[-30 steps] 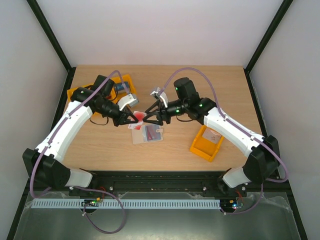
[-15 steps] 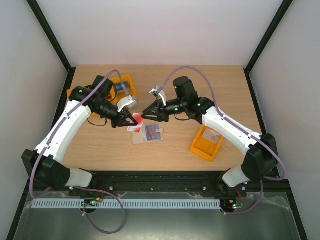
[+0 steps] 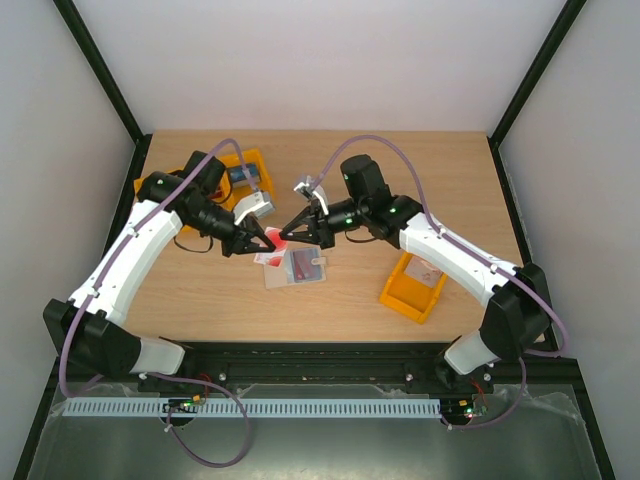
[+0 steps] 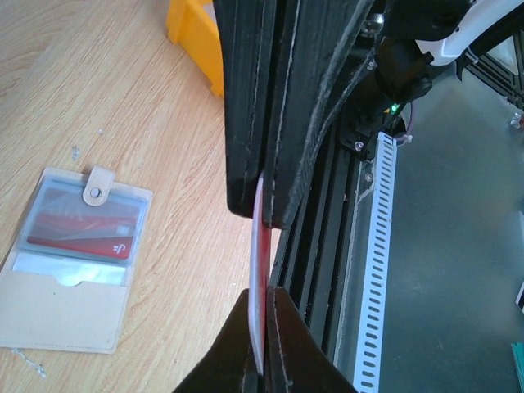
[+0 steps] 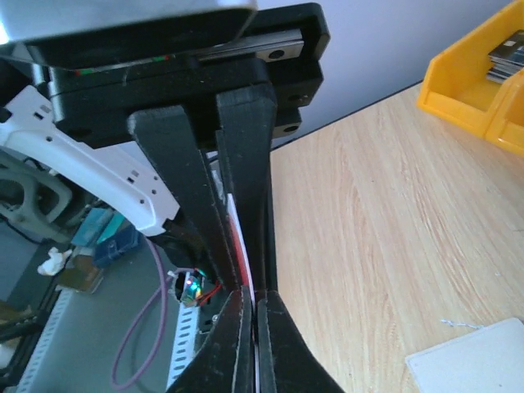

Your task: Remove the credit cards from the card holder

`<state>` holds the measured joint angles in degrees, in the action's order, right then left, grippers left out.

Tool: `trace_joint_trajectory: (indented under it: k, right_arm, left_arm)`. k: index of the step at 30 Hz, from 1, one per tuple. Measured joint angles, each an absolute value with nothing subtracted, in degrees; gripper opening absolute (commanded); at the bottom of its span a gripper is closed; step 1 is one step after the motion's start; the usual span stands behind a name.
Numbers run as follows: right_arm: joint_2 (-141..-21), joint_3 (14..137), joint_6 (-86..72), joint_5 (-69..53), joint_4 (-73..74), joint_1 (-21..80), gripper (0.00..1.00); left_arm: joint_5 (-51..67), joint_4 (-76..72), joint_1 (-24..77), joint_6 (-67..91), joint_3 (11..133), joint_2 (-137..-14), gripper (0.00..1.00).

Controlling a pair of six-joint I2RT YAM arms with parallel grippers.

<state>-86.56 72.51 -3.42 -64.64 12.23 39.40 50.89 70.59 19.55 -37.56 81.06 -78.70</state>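
The cream-white card holder [image 3: 295, 267] lies open on the table; in the left wrist view [image 4: 72, 270] a dark red card [image 4: 82, 237] sits in its clear sleeve. A white card with red [image 3: 275, 240] is held edge-up well above the table, left of the holder. My left gripper [image 3: 263, 241] is shut on one end of it [image 4: 260, 278], and my right gripper [image 3: 289, 236] is shut on the other end [image 5: 237, 237]. The two grippers' fingertips nearly touch. A corner of the holder shows in the right wrist view [image 5: 475, 360]. No teal-green card is visible.
An orange-yellow bin [image 3: 245, 172] holding small items stands at the back left behind the left arm. A second orange-yellow bin [image 3: 413, 285] sits at the front right under the right arm, with a card in it.
My right arm has shifted a little to the left, bringing its gripper closer to the left gripper. The white and red card stays between them. The holder has not moved.
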Motion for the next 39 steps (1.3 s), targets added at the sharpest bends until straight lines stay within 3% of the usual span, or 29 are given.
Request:
trace_joint_trajectory:
  k: [3,4,7,9,10,20,30,31,33,34,37,39]
  right_arm:
    - [-86.5,72.5,-3.7,-65.8,12.0,39.4,0.02]
    - [-86.5,72.5,-3.8,-66.1,12.0,39.4,0.02]
    - [-86.3,71.6,-6.1,-66.1,9.5,38.5,0.02]
    - [-85.6,69.7,-9.7,-65.5,6.0,36.6,0.02]
    - [-85.2,68.5,-11.8,-64.7,3.9,35.0,0.02]
    - [-93.0,55.1,-46.0,-35.3,-16.6,15.6,0.02]
    - [-102.6,50.8,-63.6,-16.6,-23.1,16.4,0.03]
    - [-102.8,50.7,-64.3,-15.7,-23.2,16.4,0.10]
    - [-102.7,50.0,-65.2,-14.2,-23.2,16.5,0.48]
    - [-102.6,49.5,-65.6,-13.3,-23.2,16.5,0.58]
    - [-101.6,47.9,-66.0,-11.2,-22.4,16.5,0.73]
    - [-100.5,47.7,-65.7,-9.6,-20.7,16.5,0.74]
  left_arm:
    - [50.9,70.6,19.4,-37.4,81.1,-78.7,0.03]
    - [50.9,70.5,19.4,-37.1,81.1,-78.7,0.12]
    - [50.2,68.7,19.4,-35.0,81.1,-78.7,0.72]
    - [48.4,66.1,19.3,-31.9,80.8,-78.7,0.94]
    - [46.9,64.3,19.1,-29.9,80.3,-78.6,0.98]
    - [38.3,45.8,10.5,-11.6,63.5,-74.9,0.99]
    - [36.6,26.0,7.0,12.7,45.9,-74.2,0.98]
    - [36.5,24.3,6.9,14.8,44.7,-74.5,0.98]
    - [36.4,21.0,6.8,19.0,42.2,-75.4,0.98]
    - [36.5,19.3,6.8,21.0,40.8,-75.7,0.98]
    - [37.2,15.2,6.7,26.5,36.4,-76.9,0.97]
    - [37.4,13.6,7.1,29.0,34.1,-78.2,0.97]
